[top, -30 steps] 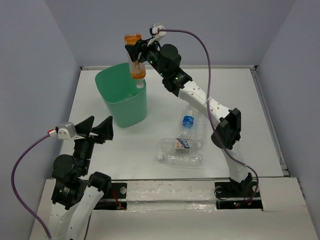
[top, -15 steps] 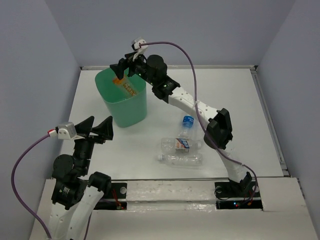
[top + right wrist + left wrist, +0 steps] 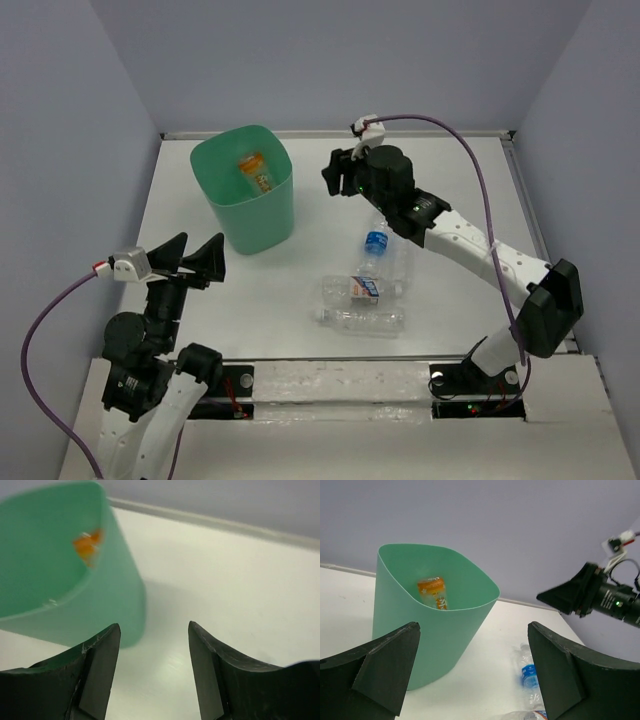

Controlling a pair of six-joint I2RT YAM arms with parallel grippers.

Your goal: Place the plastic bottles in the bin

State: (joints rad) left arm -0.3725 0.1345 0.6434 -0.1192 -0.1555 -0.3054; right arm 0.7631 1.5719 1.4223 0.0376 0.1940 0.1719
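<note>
orange bottle lies in the bin, apart from the half-open, empty right tool.

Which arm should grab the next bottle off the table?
Right, probably. The right gripper is open, empty and close to the three bottles lying on its side; the left gripper sits farther off, by the bin.

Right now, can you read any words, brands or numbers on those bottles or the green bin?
Nothing is legible.
Orange bottle, lying in the bin: label print too blurred to read.
Blue-labelled bottle: label too small to read.
White-labelled bottle: print too small to read.
Bin: no markings visible.
</note>
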